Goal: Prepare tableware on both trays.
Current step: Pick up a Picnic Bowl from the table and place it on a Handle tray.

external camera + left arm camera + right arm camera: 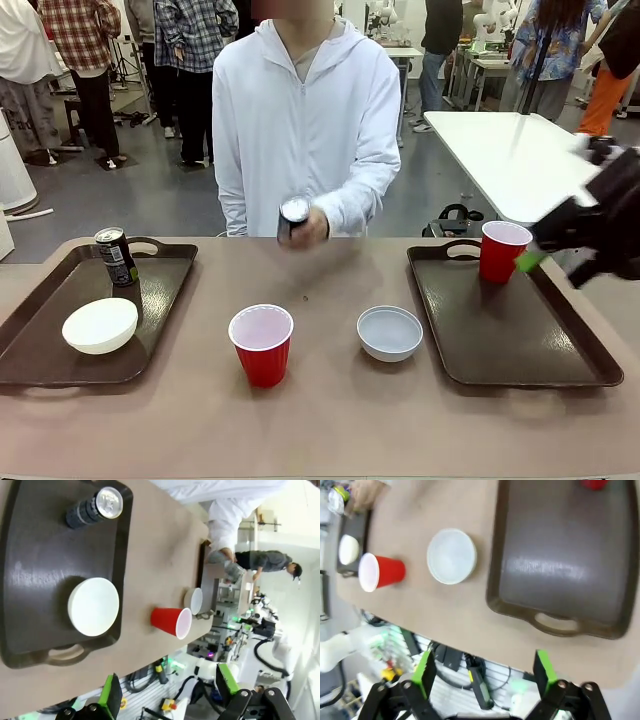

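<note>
The grey-white bowl (390, 332) sits on the surface just beside the right tray (520, 345), with a red cup (261, 343) beyond it. The bowl is probably light, stiff and slick, so pinch its rim. The left claw (169, 682) and right claw (484, 666) both gape, empty.

You've got L tray (40, 330) at 9 o'clock and R tray (510, 340) at 3 o'clock: dark brown plastic, semi-gloss, w/ light streaks on the R one. Ctr cup (262, 345) and 2 o'clock cup (503, 250): smooth red plastic, slight shine. Cream bowl (100, 325) looks matt; grey-white bowl (390, 332) a bit glossier. Can (116, 256) at 10 o'clock: metal, bright top. Counter (330, 420): smooth, matt tan.
</note>
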Available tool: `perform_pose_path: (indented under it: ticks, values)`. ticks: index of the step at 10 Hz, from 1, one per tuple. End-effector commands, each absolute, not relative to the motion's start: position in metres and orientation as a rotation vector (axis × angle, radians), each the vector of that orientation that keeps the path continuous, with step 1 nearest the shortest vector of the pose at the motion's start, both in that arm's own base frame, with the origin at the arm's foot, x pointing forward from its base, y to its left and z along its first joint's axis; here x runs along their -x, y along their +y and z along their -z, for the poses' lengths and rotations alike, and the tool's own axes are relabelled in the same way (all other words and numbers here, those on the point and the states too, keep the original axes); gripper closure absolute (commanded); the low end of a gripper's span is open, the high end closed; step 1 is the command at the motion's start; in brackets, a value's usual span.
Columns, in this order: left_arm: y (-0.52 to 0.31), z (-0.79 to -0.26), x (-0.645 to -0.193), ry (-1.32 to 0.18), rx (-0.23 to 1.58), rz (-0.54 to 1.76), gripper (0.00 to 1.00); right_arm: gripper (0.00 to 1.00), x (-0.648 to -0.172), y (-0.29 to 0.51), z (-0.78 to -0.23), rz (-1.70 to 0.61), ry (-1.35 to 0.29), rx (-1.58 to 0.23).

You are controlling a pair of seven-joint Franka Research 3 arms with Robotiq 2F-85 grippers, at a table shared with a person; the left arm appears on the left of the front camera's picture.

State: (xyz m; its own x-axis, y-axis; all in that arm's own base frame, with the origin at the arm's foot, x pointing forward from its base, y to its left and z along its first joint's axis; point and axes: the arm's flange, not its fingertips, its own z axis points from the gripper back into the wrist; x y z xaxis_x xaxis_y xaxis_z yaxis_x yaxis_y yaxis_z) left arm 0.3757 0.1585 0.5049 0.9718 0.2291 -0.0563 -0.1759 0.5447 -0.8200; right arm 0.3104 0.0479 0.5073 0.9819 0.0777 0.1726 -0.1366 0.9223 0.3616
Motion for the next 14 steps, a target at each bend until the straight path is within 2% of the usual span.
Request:
perform_pose_path:
  ticks: [1, 3, 4, 5, 6, 9, 12, 13, 14]
  values:
    - [0.147, -0.504, -0.371, -0.088, 0.994, -0.296, 0.0, 0.0, -0.3, 0.109, -0.449, -0.1, -0.127, -0.295]
    - [0.131, -0.501, -0.366, -0.079, 0.943, -0.32, 0.0, 0.0, -0.317, 0.144, -0.436, -0.141, -0.147, -0.233]
    - [0.123, -0.503, -0.367, -0.082, 0.934, -0.305, 0.0, 0.0, -0.326, 0.145, -0.434, -0.181, -0.139, -0.289]
    - [0.147, -0.5, -0.373, -0.067, 0.963, -0.284, 0.0, 0.0, -0.317, 0.123, -0.436, -0.262, -0.097, -0.472]
    - [0.147, -0.5, -0.373, -0.067, 0.963, -0.284, 0.0, 0.0, -0.327, 0.161, -0.459, -0.171, -0.134, -0.273]
    - [0.147, -0.5, -0.373, -0.067, 0.963, -0.284, 0.0, 0.0, -0.335, 0.153, -0.455, -0.201, -0.123, -0.317]
    - [0.147, -0.5, -0.373, -0.067, 0.963, -0.284, 0.0, 0.0, -0.373, 0.181, -0.445, -0.166, -0.166, -0.151]
    - [0.147, -0.5, -0.373, -0.067, 0.963, -0.284, 0.0, 0.0, -0.37, 0.171, -0.446, -0.157, -0.13, -0.16]
    - [0.147, -0.5, -0.373, -0.067, 0.963, -0.284, 0.0, 0.0, -0.334, 0.154, -0.455, -0.235, -0.099, -0.165]
